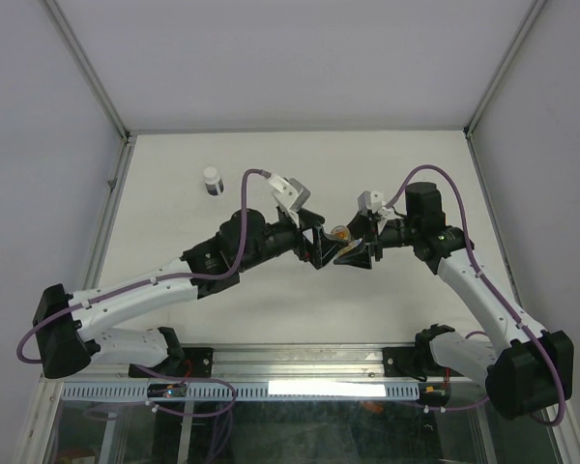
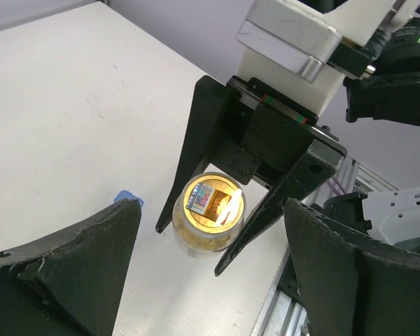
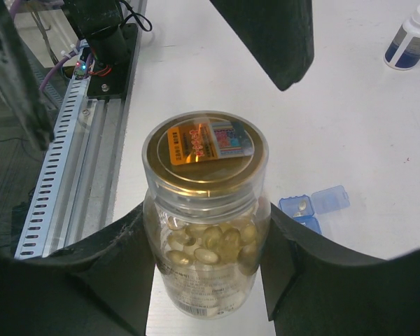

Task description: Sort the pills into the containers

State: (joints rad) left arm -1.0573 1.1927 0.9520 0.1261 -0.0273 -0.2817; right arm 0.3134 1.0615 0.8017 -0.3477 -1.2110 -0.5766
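Note:
My right gripper point(image 3: 206, 241) is shut on a clear bottle point(image 3: 204, 210) with a gold cap point(image 3: 204, 150), held above the table. Amber-yellow pills point(image 3: 210, 241) fill the bottle. In the top view the bottle point(image 1: 339, 234) sits between the two grippers. My left gripper point(image 2: 210, 280) is open, facing the cap point(image 2: 211, 199) and apart from it; both of its fingers point(image 3: 273, 42) show in the right wrist view. The blue pill organiser point(image 3: 311, 206) lies on the table below, one compartment open with a pill in it. Only its corner point(image 2: 126, 197) shows in the left wrist view.
A small white-capped vial point(image 1: 213, 181) stands at the back left of the table, and it shows in the right wrist view point(image 3: 409, 38) too. A metal rail point(image 3: 70, 140) with cables runs along the table's near edge. Grey walls enclose the table on three sides.

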